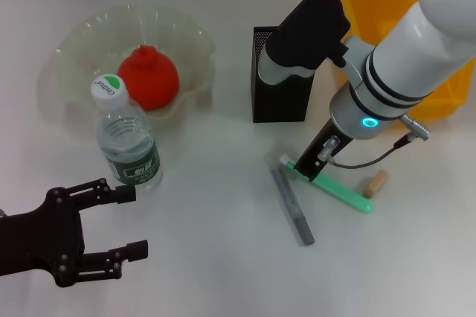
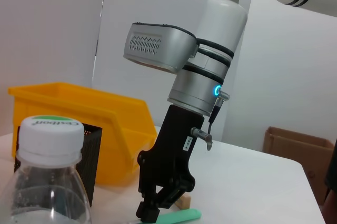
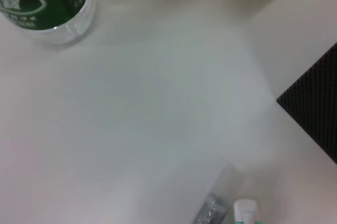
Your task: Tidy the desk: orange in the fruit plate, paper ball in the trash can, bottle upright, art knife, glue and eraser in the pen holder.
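The slim flat mint-green art knife (image 1: 338, 191) with a white tip lies on the white table (image 1: 216, 205), just beside the slim grey round glue stick (image 1: 293, 206). The right gripper (image 1: 309, 170) is down at the knife's white end, its black fingers on both sides of it and closed on it. The tiny tan eraser block (image 1: 375, 182) lies near the knife's other end. The tall black mesh pen holder (image 1: 279, 101) stands behind. The clear plastic bottle (image 1: 126, 138) stands upright beside the pale green wavy fruit plate (image 1: 186, 30), which holds the red-orange orange (image 1: 149, 77). The left gripper (image 1: 123, 222) rests open near the bottle.
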### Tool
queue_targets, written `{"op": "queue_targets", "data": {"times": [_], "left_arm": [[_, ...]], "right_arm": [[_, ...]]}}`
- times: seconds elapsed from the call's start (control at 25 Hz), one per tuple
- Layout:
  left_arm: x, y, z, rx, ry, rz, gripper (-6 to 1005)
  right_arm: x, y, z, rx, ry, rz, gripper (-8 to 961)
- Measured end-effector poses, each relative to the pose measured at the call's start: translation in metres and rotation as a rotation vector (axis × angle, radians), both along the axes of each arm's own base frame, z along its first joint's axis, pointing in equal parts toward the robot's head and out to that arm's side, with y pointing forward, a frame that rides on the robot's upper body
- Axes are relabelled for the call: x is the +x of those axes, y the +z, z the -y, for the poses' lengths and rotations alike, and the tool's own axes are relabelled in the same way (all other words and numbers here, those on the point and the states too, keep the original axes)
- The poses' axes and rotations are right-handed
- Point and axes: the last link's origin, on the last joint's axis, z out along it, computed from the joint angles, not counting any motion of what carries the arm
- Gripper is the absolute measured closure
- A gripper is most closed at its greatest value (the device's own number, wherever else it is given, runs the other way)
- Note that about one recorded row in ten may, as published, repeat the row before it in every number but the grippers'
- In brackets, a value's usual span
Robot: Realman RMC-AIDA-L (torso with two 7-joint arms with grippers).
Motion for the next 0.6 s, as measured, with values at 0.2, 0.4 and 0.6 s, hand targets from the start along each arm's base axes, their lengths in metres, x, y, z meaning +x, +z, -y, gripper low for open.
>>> {"op": "queue_targets", "data": {"times": [0.2, 0.4, 0.6], "left_arm": [[0.0, 0.0, 0.0, 0.001, 0.001, 0.0, 188], [0.0, 0.0, 0.0, 0.002, 0.0, 0.0, 188], [0.0, 0.001, -0.001, 0.002, -0.001, -0.001, 188]], "right_arm": [[-0.004, 0.002, 0.0, 0.002, 0.015, -0.01, 922], [-0.012, 0.011, -0.001, 0.016, 0.03, -0.041, 921], [-0.022, 0.033, -0.004, 0.05, 0.036, -0.11, 922]]}}
